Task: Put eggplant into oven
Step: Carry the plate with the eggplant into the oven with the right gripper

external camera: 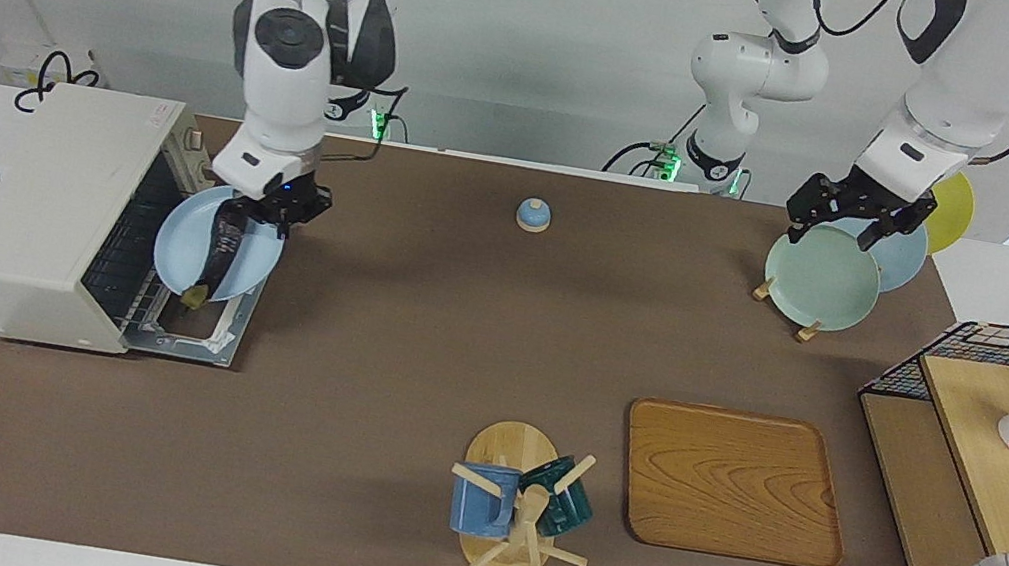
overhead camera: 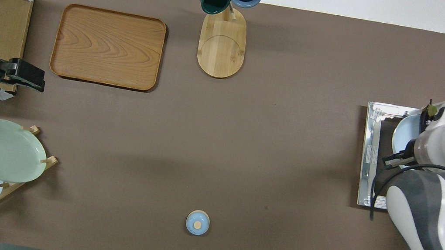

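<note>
**Eggplant on a plate at the oven mouth**

The oven (external camera: 34, 214) stands at the right arm's end of the tabletop (external camera: 416, 330), door dropped open. On that door rests a pale blue plate (external camera: 249, 268). The eggplant (external camera: 219, 253) lies on it, stem at six o'clock. The right hand (external camera: 270, 216) is clamped on the plate's rim. Judging by its gloss, the skin is slippery; grip mid-body, firmly. The left hand (external camera: 841, 218), fingers apart, waits over the plate rack.
</note>
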{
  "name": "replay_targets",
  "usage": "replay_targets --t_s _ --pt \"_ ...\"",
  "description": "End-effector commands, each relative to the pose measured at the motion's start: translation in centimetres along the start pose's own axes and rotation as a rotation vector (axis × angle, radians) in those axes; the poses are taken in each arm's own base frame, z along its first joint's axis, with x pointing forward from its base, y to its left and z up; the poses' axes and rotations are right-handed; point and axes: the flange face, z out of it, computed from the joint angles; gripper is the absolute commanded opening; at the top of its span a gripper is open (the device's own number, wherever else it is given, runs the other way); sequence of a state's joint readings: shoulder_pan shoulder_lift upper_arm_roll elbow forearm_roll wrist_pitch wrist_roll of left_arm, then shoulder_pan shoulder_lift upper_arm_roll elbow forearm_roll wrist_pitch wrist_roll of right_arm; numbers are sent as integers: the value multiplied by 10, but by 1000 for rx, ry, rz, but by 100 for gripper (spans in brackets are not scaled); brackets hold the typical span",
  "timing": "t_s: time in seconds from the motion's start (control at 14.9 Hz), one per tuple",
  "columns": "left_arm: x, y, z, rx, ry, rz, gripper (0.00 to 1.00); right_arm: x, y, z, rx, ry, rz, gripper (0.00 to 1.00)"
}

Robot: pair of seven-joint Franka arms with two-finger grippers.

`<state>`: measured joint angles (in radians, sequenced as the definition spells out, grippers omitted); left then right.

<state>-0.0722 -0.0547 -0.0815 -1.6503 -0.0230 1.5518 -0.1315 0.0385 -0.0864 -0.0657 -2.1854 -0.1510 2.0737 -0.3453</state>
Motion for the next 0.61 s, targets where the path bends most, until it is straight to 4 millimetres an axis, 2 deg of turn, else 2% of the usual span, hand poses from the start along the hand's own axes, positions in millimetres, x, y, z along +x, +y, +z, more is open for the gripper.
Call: replay_targets --t_s 0.0,0.34,0.54 --pt "-3 -3 -1 2 -11 6 100 -32 8 23 11 66 -39 0" --pt "-3 -2 -1 2 -11 6 100 -33 11 42 13 68 -40 0" --pt "-3 -3 -1 2 -11 2 100 -33 13 43 13 68 -37 20"
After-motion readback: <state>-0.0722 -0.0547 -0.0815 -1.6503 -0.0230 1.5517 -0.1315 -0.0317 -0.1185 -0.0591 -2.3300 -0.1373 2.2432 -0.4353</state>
